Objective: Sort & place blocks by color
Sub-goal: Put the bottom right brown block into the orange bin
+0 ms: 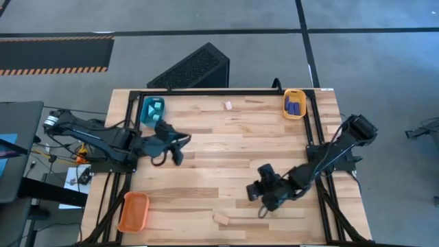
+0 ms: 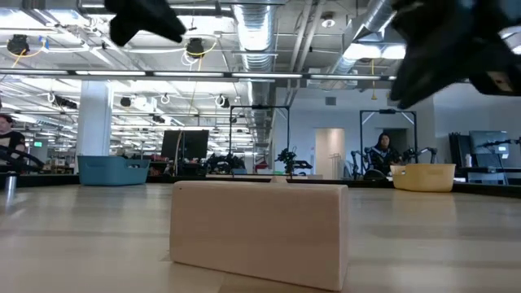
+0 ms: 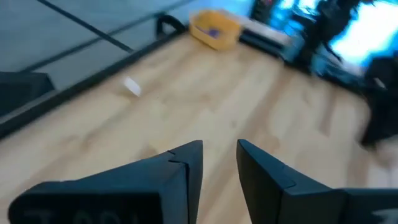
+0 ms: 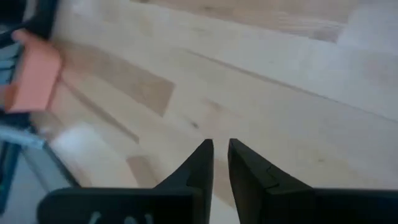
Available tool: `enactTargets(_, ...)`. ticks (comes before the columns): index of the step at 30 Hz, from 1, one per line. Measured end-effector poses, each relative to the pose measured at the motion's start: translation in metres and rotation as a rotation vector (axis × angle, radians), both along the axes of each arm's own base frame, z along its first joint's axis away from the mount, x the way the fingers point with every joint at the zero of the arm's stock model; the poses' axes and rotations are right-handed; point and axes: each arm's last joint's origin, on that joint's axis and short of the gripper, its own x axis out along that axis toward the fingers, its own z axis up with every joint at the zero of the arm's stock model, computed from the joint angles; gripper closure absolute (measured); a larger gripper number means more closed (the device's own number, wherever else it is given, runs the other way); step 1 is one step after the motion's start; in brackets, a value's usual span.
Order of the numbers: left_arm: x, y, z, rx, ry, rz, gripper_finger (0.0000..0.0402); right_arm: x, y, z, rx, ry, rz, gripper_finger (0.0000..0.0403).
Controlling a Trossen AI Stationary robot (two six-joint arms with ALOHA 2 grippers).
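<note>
— Tan wood blocks: where are they?
— One tan block [image 1: 221, 219] lies at the near edge, another [image 1: 228, 105] at the far edge. Cyan blocks [image 1: 156, 107] sit in the teal tray [image 1: 146, 116], purple blocks [image 1: 295, 106] in the yellow-orange tray [image 1: 295, 114].
— And the grippers?
— Left gripper [image 3: 219, 163] near the teal tray, right gripper [image 4: 221, 158] near-right; both empty, fingers slightly apart.

Looks like a big open robotics lab or industrial workspace: exposed ductwork [image 2: 259, 32] and strip lights overhead, rows of monitors [image 2: 184, 146] and other test rigs behind the wooden tabletop [image 1: 226, 165], plus hazard-striped tape [image 1: 55, 55] on the grey concrete floor.
</note>
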Motion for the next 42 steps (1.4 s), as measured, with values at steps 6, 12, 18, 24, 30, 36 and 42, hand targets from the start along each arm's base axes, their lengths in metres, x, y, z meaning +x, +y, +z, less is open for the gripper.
enactTargets(6,-0.030,-0.014,-0.019,-0.035,0.048,-0.237,0.0319,0.050,0.007,0.009,0.022,0.066,-0.061,0.0340)
enactTargets(12,-0.064,-0.017,-0.019,-0.043,-0.010,-0.347,0.0319,0.080,0.025,0.021,0.015,0.294,-0.018,0.0340)
enactTargets(18,-0.093,-0.016,-0.028,-0.145,-0.088,-0.400,0.0319,0.085,0.046,0.037,0.008,0.437,0.033,0.0340)
enactTargets(24,-0.098,-0.032,-0.050,-0.243,-0.196,-0.475,0.0319,0.074,0.064,0.041,0.022,0.500,0.137,0.0333)
enactTargets(30,-0.092,-0.056,-0.067,-0.225,-0.258,-0.489,0.0319,0.054,0.071,0.039,0.068,0.698,0.240,0.0278)
enactTargets(36,-0.087,-0.074,-0.083,-0.290,-0.149,-0.550,0.0319,0.035,0.080,0.037,-0.061,0.807,0.574,0.0198)
enactTargets(42,-0.089,-0.089,-0.095,-0.284,-0.094,-0.559,0.0319,0.021,0.089,0.026,-0.154,0.856,0.901,0.0159)
